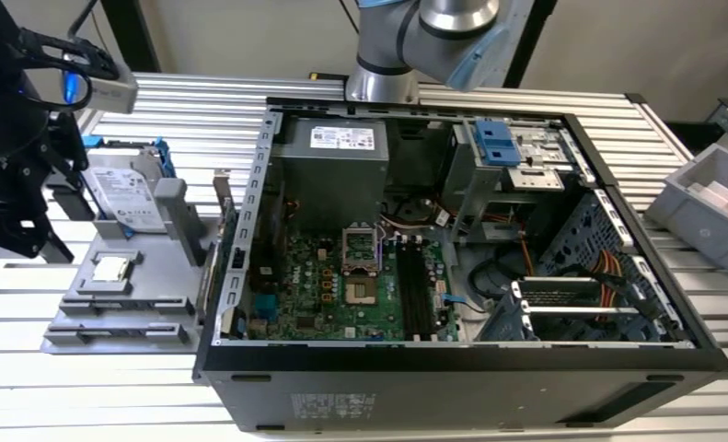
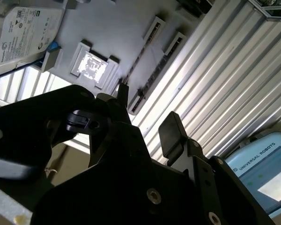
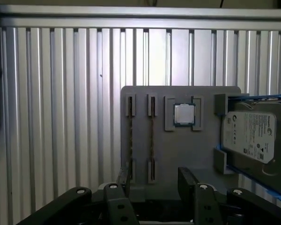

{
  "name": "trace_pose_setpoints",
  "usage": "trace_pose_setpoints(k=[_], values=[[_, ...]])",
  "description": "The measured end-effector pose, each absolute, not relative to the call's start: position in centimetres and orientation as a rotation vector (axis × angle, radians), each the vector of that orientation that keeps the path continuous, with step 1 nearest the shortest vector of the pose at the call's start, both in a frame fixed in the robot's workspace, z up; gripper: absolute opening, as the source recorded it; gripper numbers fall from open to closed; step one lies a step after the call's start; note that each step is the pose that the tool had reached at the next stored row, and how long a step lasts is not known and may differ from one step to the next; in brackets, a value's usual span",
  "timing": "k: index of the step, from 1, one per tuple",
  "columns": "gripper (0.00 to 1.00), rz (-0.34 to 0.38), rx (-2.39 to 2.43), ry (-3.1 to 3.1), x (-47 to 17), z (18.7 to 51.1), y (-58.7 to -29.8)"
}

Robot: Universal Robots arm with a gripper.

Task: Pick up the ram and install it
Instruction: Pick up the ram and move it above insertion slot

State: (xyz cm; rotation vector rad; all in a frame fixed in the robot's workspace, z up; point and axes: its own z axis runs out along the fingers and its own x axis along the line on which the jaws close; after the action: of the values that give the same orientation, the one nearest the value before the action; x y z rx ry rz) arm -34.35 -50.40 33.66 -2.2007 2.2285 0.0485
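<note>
— How far is the task now?

— At the very start, I think. The ram stands on its edge in a slot of the grey holder, with a second thin stick in the slot beside it. The processor chip and the hard drive sit in the same holder. It lies on the worktop, at the exterior view's left of the open computer case. The long black slots on the motherboard look empty, so both the picking up and the installing are left to do.

— And the jaws?

— The gripper hovers over the holder. Its jaws are wide open, hold nothing and touch nothing that I can see. The ram is roughly in line with the gap between them.
</note>
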Motion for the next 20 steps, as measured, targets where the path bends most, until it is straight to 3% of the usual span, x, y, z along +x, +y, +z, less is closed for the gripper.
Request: trace_pose_setpoints(k=[20], values=[[1.0,0.039,-2.204,2.231,-34.4,32.0,-50.3]])
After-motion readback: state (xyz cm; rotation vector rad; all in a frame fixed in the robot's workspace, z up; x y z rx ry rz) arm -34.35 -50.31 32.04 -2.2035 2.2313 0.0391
